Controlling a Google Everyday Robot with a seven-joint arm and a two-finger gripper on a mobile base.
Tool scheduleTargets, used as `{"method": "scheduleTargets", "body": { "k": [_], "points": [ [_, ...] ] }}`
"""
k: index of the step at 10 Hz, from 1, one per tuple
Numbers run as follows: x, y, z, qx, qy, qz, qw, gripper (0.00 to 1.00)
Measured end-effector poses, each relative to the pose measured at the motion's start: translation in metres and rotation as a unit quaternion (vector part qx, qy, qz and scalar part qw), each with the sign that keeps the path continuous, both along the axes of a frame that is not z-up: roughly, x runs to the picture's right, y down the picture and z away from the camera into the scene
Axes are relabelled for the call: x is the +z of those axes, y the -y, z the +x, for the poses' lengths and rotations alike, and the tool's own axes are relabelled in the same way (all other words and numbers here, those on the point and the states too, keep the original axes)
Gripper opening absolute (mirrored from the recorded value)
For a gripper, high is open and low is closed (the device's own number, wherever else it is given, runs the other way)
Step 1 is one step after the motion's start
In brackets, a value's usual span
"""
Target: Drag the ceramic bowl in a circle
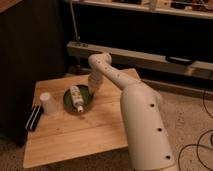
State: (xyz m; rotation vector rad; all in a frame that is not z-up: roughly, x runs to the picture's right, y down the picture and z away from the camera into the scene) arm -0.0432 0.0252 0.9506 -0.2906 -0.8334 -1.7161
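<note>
The gripper [92, 89] is lowered at the right-hand rim of the ceramic bowl [68, 99]; whether it is parted or clamped on that rim cannot be told. The bowl sits flat on the wooden counter [90, 132], mouth upward, left of centre and towards the far side. It is round, so it has no long axis or heading of its own. It is shallow, plate-like, dark green and glossy. A white labelled bottle [77, 97] lies on its side in the bowl, its long axis running from far to near. A small white cup [46, 103] stands just left of the bowl, apart from it. A flat black object [33, 118] lies at the counter's left edge.
</note>
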Motion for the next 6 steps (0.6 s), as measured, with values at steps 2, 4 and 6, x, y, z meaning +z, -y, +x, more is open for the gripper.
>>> {"method": "scheduleTargets", "body": {
  "k": [2,4,6],
  "points": [
    [-0.012,-0.015,0.044,0.009,-0.019,-0.008,0.9998,0.08],
    [-0.035,-0.039,0.094,0.014,-0.033,-0.02,0.9992,0.08],
    [-0.064,-0.072,0.124,-0.003,-0.028,-0.033,0.999,0.08]
  ]
}}
